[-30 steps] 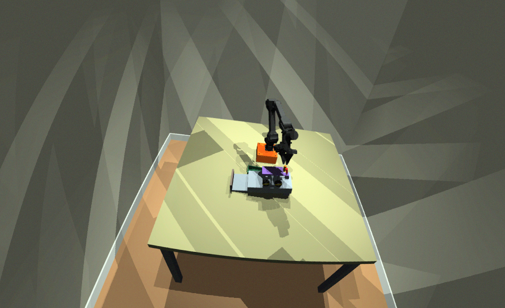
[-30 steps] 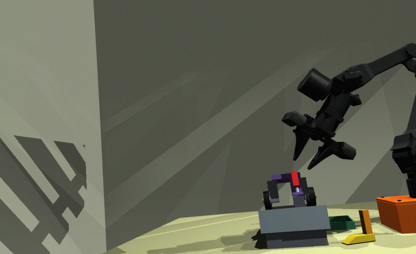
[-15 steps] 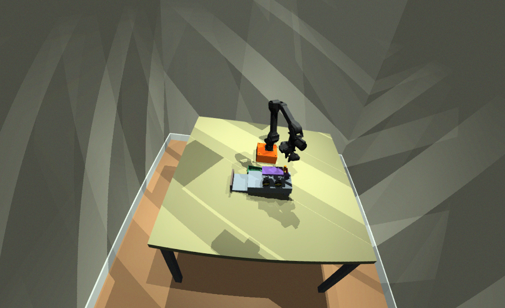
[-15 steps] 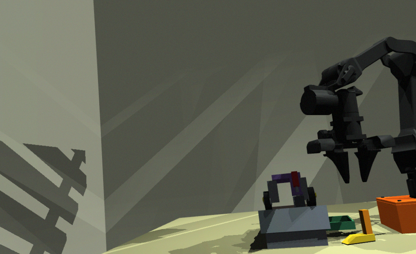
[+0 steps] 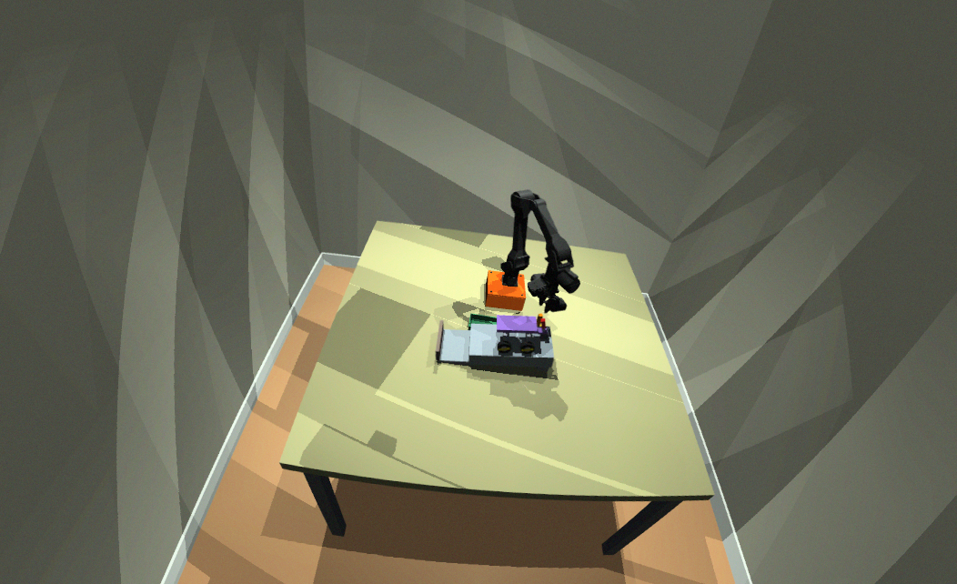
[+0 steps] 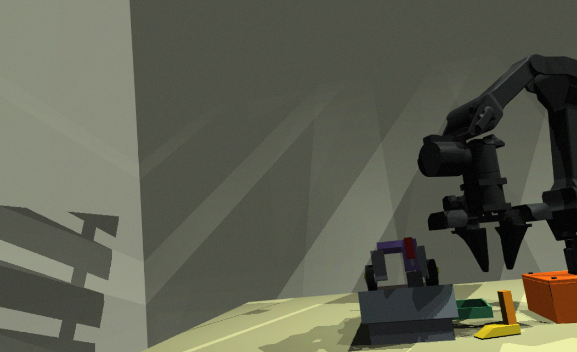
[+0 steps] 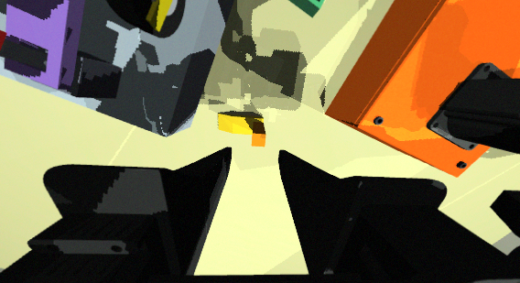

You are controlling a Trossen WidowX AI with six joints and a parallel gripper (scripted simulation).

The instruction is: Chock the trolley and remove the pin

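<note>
The trolley with a purple body [image 5: 515, 323] [image 6: 389, 246] [image 7: 57, 40] stands on the grey ramp [image 5: 482, 344] [image 6: 406, 306]. The red-headed stop pin [image 5: 542, 323] [image 6: 408, 248] is upright at its uphill end. The yellow chock [image 6: 498, 330] [image 7: 234, 124] stands on the table beside the ramp, its orange handle [image 6: 505, 307] [image 7: 258, 140] upright; the ramp and trolley mostly hide it in the top view. My gripper [image 6: 497, 268] [image 7: 255, 153] points down above the chock, part open and empty, its tips higher than the handle top. The green tray [image 5: 478, 318] [image 6: 474, 312] [image 7: 311, 4] lies behind the ramp.
The orange base box [image 5: 505, 291] [image 6: 540, 299] [image 7: 412, 81] of the arm stands close to the chock, on the side away from the ramp. A brown end stop [image 5: 439, 342] stands across the ramp's low end. The trolley's wheels [image 5: 504, 347] [image 5: 527, 347] rest on the ramp.
</note>
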